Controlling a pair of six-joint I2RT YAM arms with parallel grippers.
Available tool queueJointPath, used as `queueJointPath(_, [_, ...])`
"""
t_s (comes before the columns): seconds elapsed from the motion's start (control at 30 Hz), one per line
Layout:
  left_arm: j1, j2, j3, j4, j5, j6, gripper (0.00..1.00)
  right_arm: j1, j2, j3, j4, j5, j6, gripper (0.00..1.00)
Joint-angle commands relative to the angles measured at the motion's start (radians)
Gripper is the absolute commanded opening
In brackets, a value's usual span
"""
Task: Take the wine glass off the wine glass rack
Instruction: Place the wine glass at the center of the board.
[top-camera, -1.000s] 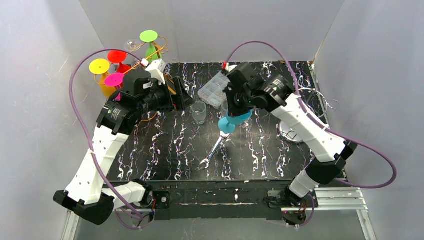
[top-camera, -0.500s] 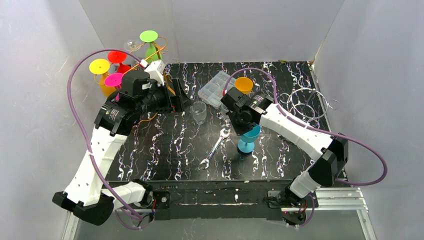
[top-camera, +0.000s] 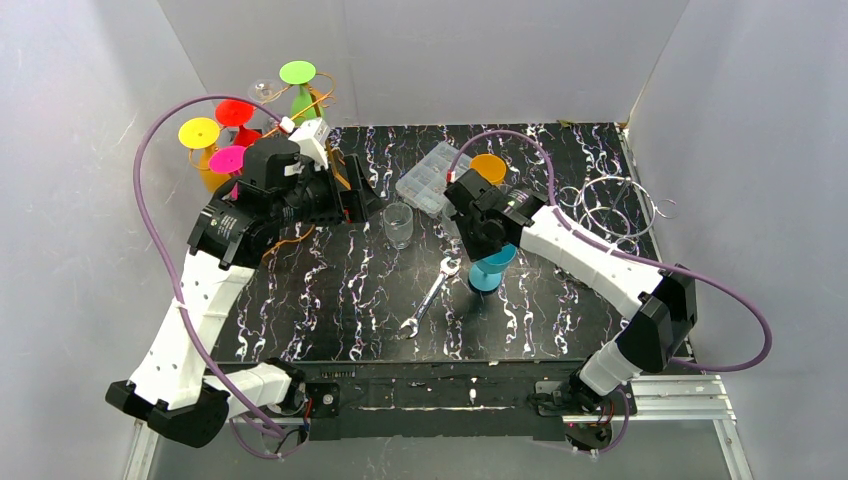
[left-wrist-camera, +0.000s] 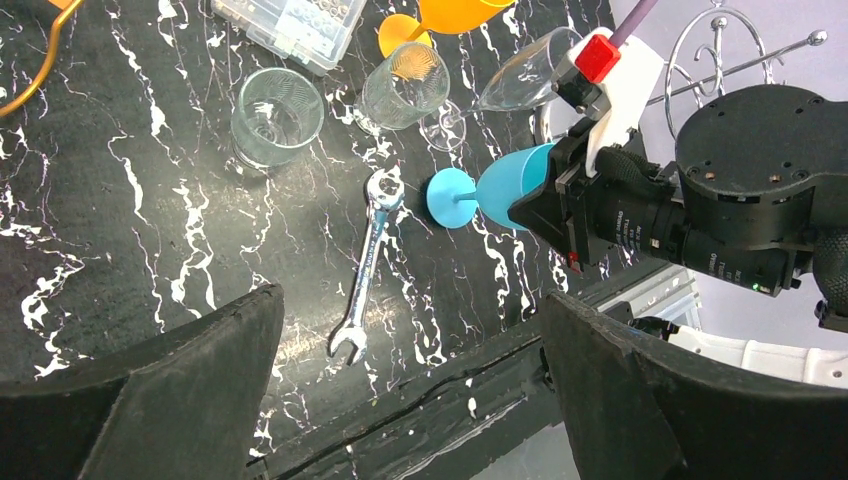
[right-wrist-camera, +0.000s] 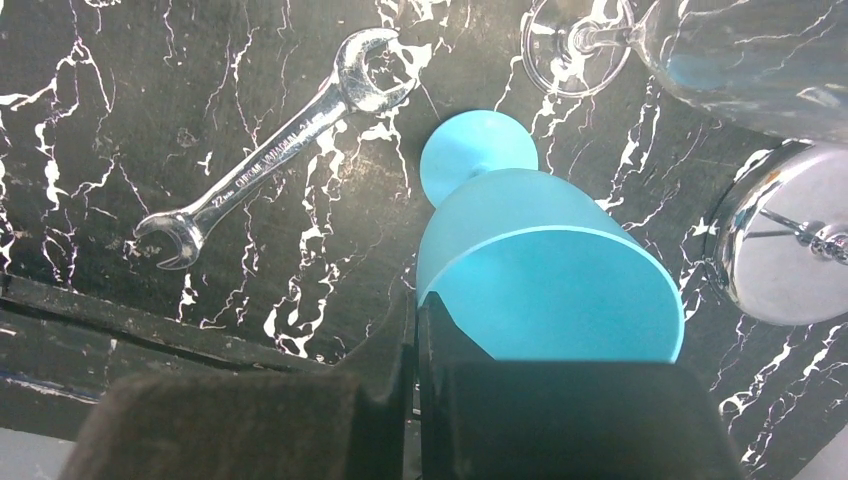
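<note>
My right gripper (top-camera: 482, 246) is shut on the rim of a light blue wine glass (top-camera: 491, 268), one finger inside the bowl and one outside. In the right wrist view (right-wrist-camera: 418, 308) the glass (right-wrist-camera: 545, 270) tilts, its round foot (right-wrist-camera: 478, 155) low over the black marbled table; I cannot tell if it touches. The chrome wire rack (top-camera: 612, 205) stands to the right, apart from the glass. My left gripper (top-camera: 364, 198) hangs open and empty at the back left; its view (left-wrist-camera: 410, 300) shows the blue glass (left-wrist-camera: 505, 185) in the right gripper.
A wrench (top-camera: 430, 295) lies just left of the blue glass. A clear tumbler (top-camera: 398, 225), a compartment box (top-camera: 432, 180), an orange glass (top-camera: 488, 167) and a standing clear wine glass (right-wrist-camera: 740, 60) sit behind. A second rack with coloured glasses (top-camera: 235, 135) stands at the back left.
My right arm carried the blue glass from mid-table toward the front, then shifted it slightly back and left; the glass now tilts. The left arm has barely moved.
</note>
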Motion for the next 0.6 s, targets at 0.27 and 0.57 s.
queueJointPath(0.27, [0.002, 0.004, 0.045, -0.039, -0.013, 0.011, 0.98, -0.018, 0.003, -0.046, 0.064, -0.037, -0.028, 0.06])
queueJointPath(0.57, [0.002, 0.005, 0.050, -0.058, -0.025, 0.013, 0.98, -0.021, -0.007, -0.034, 0.052, -0.031, -0.034, 0.32])
